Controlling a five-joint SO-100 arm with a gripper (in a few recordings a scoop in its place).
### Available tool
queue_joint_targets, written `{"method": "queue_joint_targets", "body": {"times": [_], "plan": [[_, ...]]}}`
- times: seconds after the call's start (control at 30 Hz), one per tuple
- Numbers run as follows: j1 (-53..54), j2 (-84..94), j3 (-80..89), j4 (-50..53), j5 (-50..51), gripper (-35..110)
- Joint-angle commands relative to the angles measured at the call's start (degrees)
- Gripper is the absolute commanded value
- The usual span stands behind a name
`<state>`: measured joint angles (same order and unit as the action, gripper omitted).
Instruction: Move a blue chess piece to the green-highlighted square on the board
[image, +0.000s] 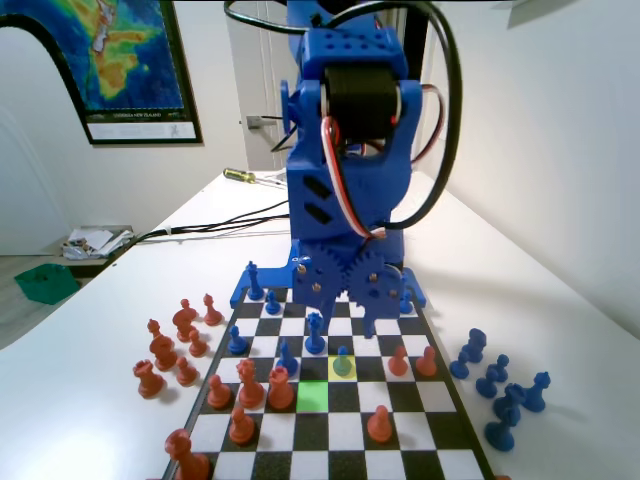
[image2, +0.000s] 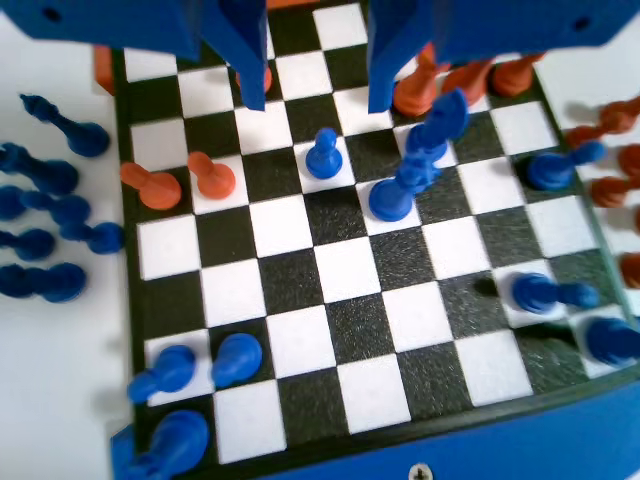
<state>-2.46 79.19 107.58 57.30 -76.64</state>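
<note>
**Blue pawn beneath the open pincer**

Blue pawn (image2: 323, 153) stands upright on a white square of the board (image2: 330, 270), below and between the two parted jaws of the pincer (image2: 312, 95), untouched. In the fixed view it sits on the yellow square (image: 343, 364), diagonally beside the green square (image: 313, 395)

Blue and orange pieces on my black-and-white checkered board (image: 440, 425).
I see one bright green square (image: 312, 396), a yellow square (image: 343, 367) under a blue pawn (image: 343, 360), and a white table (image: 570, 330).
</note>
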Motion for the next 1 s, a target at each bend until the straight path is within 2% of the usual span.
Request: {"method": "queue_joint_targets", "body": {"times": [0.0,0.97], "plan": [[-1.23,0.18,-1.93,-0.62,-2.29,14],[-1.14,-3.96,2.72,-6.68,-8.96,13]]}}
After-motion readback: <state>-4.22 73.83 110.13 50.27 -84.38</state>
